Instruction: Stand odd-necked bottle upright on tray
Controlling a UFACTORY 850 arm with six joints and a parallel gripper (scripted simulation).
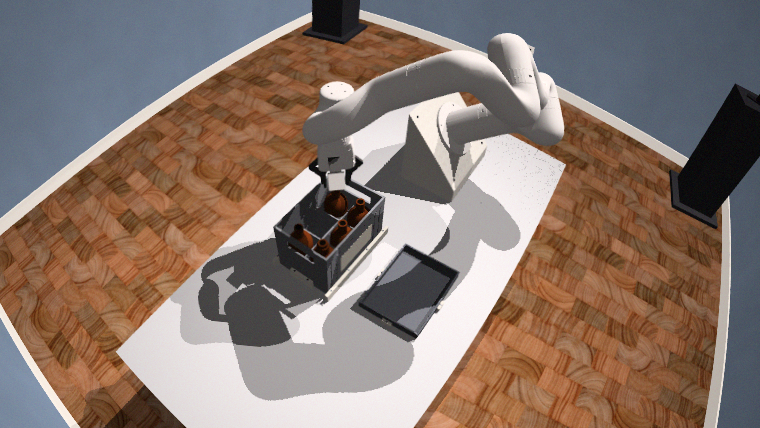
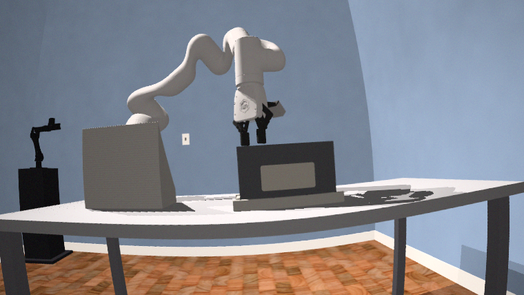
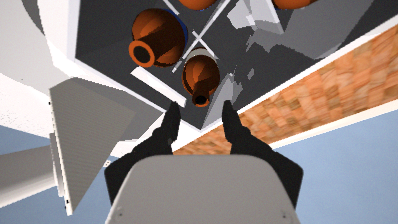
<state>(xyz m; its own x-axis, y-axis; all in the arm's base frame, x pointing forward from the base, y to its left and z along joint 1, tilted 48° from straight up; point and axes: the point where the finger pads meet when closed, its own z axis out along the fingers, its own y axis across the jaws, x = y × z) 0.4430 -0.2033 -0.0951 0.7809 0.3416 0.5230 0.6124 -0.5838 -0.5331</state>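
Observation:
The dark crate (image 1: pixel 303 271) (image 2: pixel 285 154) holds all five brown bottles. One bottle (image 1: pixel 335 204) (image 3: pixel 201 75) stands in the back corner cell, with a second bottle (image 1: pixel 357 213) (image 3: pixel 159 40) beside it. A third bottle (image 1: pixel 340 233) (image 3: pixel 197 3), a fourth bottle (image 1: pixel 322 248) and a fifth bottle (image 1: pixel 301 237) (image 3: pixel 295 3) stand further forward. One cell is empty. My gripper (image 2: pixel 252 143) (image 3: pixel 200 108) is open, just above the crate's back end, its fingers on either side of the corner bottle's mouth in the wrist view. The top view hides the fingertips. The dark tray (image 1: pixel 404 287) is empty.
The crate's raised walls and white dividers surround the bottles. A pale bar (image 1: pixel 357 265) (image 2: pixel 289 202) runs along the crate's tray side. The arm's wedge-shaped base (image 1: pixel 436 159) (image 2: pixel 123 168) stands behind the tray and crate on the white table (image 1: pixel 186 372).

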